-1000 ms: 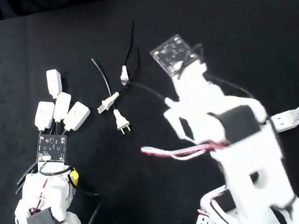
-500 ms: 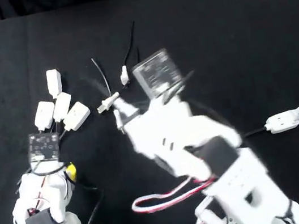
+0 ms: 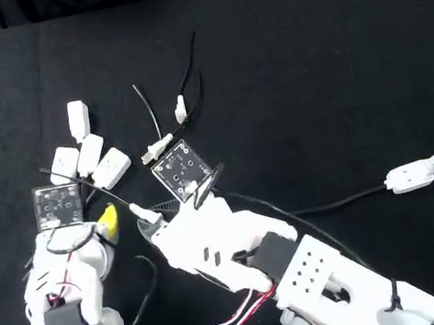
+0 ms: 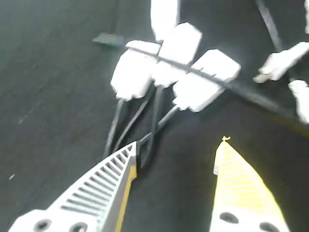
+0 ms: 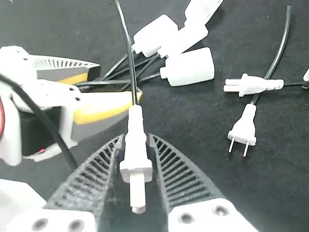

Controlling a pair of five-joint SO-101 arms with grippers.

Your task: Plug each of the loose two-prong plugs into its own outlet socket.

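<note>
Clamped between the right fingers (image 5: 166,162): a white plug (image 5: 135,145), low over the black counter (image 3: 310,72), just beside the left fingers (image 4: 236,179). Those spread apart, nothing between, tips near a cluster of four white sockets (image 4: 205,79). Across the cluster, the held plug's black cord (image 5: 124,43). On the counter near the cluster, a loose plug (image 5: 253,85) and a second loose plug (image 5: 244,130), close together. Well apart on the right side, a fifth socket (image 3: 411,174) on its own cable.
</note>
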